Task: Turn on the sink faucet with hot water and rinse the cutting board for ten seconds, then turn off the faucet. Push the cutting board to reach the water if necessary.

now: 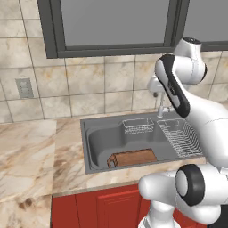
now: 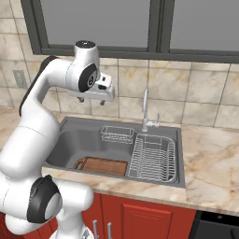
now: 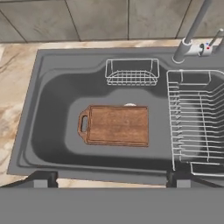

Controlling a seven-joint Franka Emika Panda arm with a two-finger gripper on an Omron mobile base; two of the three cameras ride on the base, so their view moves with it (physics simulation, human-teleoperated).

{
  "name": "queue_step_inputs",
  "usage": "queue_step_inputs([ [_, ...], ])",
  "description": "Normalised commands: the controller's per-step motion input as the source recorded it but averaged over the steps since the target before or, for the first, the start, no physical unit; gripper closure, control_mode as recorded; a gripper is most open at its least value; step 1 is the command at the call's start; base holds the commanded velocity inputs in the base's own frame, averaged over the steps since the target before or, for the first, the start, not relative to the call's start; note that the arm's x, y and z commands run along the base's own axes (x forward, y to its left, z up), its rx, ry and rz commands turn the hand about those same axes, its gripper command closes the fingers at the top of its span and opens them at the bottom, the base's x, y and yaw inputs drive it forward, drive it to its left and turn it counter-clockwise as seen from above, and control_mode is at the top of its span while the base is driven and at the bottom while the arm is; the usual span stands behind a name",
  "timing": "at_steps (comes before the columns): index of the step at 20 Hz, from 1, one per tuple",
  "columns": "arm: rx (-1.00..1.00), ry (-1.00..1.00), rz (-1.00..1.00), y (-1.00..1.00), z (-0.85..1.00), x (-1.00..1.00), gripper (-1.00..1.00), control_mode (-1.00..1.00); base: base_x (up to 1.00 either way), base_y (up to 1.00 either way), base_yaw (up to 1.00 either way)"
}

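- Sink (image 3: 52,87): large dark grey rectangular basin with a wide flat rim, set in a marbled countertop (image 1: 26,151) below a tiled wall.
- Dish rack (image 3: 197,122): white wire rack filling the basin's 3 o'clock side in the hand view.
- Cutting board (image 3: 114,125): reddish-brown slab lying flat on the basin floor near the centre, its handle cut-out pointing to 9 o'clock in the hand view; also seen at (image 1: 132,158) and (image 2: 102,165).
- Wire basket (image 3: 132,72): small, hung on the basin wall at 12 o'clock from the board.
- Sink faucet (image 2: 145,109): slim silvery spout rising from the rim at 1 o'clock from the board (image 3: 192,30).
- Gripper (image 3: 112,179): held high above the basin, fingertips (image 3: 41,179) spread wide apart, nothing between them.
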Motion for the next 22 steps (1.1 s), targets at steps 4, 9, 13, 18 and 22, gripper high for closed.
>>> queue_step_inputs([
  [4,0.00,0.00,0.00,-0.31,0.20,0.28,-1.00,-1.00,0.00,0.00,0.00],
  [9,0.00,0.00,0.00,-0.42,0.15,0.15,-1.00,-1.00,0.00,0.00,0.00],
  [13,-0.01,0.00,0.00,-0.43,0.01,0.14,-1.00,-1.00,0.00,0.00,0.00],
  [18,-0.05,0.00,0.00,-0.32,0.00,0.02,-1.00,-1.00,0.00,0.00,0.00],
  [22,-0.07,-0.06,0.00,-0.24,0.00,0.00,-1.00,-1.00,0.00,0.00,0.00],
])
